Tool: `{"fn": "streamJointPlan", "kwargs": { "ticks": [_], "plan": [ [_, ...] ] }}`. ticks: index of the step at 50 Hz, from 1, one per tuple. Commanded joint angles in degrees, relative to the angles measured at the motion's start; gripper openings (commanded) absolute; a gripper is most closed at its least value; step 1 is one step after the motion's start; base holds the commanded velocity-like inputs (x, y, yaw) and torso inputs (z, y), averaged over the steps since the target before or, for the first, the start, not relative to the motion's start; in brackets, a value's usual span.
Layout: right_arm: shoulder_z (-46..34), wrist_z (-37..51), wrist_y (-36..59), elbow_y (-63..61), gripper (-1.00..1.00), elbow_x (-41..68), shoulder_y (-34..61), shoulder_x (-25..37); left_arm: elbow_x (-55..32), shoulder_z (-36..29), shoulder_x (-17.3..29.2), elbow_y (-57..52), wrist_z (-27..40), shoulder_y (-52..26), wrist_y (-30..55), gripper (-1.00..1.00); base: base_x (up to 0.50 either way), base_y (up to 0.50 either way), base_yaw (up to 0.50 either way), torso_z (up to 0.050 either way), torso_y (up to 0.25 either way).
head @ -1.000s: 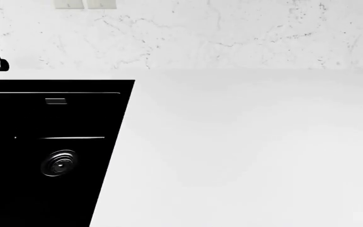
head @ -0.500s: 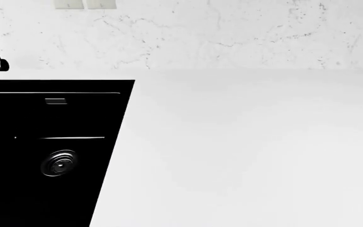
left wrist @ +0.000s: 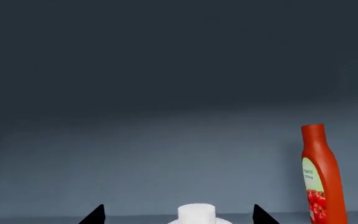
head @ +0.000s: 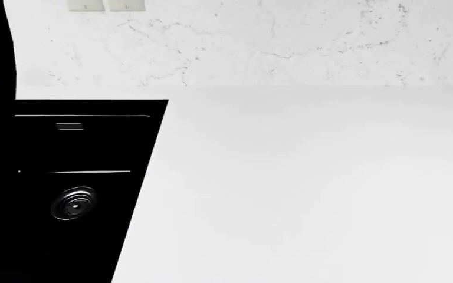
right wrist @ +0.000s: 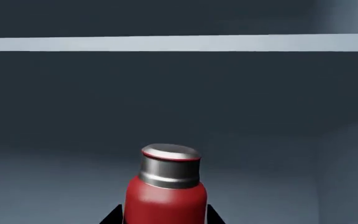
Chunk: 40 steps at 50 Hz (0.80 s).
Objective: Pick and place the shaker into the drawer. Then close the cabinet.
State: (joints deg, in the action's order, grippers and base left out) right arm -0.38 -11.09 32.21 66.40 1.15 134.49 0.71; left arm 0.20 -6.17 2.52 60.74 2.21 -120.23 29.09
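White marble-patterned wall [head: 289, 41] rose behind a plain white worktop [head: 313, 188] in the head view, with a black sink [head: 77, 177] set into the worktop at the left, its round metal drain [head: 73, 203] showing on the dark floor. Neither gripper appeared in that view; only a black shape stood along the left edge.

Seen from the right wrist camera, the shaker [right wrist: 166, 186], red-bodied with a silver metal cap, sat upright between the two dark fingertips of the right gripper [right wrist: 164, 215], which flanked its body closely on either side. The right gripper looked clenched on the shaker, though the contact itself lay at the picture's edge. Behind it were the pale blue-grey inner walls of the cabinet [right wrist: 278, 116], with a lighter strip running across above.

From the left wrist camera, the left gripper [left wrist: 179, 215] showed only as two black fingertips [left wrist: 95, 215] set well apart, so it stood released, grasping nothing. Between them sat the white cap of a bottle [left wrist: 196, 213], apart from both tips. A red ketchup bottle [left wrist: 320, 179] with a tomato label stood upright off to one side against blue-grey walls.
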Motion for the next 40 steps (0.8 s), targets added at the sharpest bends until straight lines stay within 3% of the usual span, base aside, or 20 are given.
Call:
{"fn": "streamJointPlan", "kwargs": {
  "ticks": [1,10,11,21,31,40],
  "plan": [
    [0.6,0.8,0.0,0.9,-1.00,0.8,0.5,0.1,-0.6,1.6,0.2,14.2,-1.0,7.4,4.2,1.00,0.00,0.00,0.00,0.000,0.000],
    [0.4,-0.3,-1.3,2.5,-1.00,0.3,0.5,-0.2,-0.7,2.2,0.2,14.2,-1.7,8.5,4.9,1.00,0.33,0.00,0.00,0.000,0.000],
    [0.4,-0.1,-1.5,2.6,-1.00,0.3,0.5,-0.2,-0.8,2.3,0.3,14.2,-1.9,8.7,5.5,-1.00,0.00,0.00,0.00,0.000,0.000],
    [0.3,0.2,-2.7,2.9,-1.00,0.6,0.5,-0.3,-0.8,3.5,0.5,14.2,-3.0,7.5,5.8,-1.00,0.00,0.00,0.00,0.000,0.000],
    [0.6,0.5,-3.8,3.2,-1.00,1.3,0.5,-0.2,-2.0,6.8,-2.1,14.2,-8.4,-7.9,-8.1,-1.00,0.00,0.00,0.00,0.000,0.000],
    [0.5,-0.4,-3.7,2.4,-1.00,1.2,0.5,-0.2,-4.5,1.4,-2.5,10.0,-8.9,-14.8,-12.7,-1.00,0.00,0.00,0.00,0.000,0.000]
  ]
}}
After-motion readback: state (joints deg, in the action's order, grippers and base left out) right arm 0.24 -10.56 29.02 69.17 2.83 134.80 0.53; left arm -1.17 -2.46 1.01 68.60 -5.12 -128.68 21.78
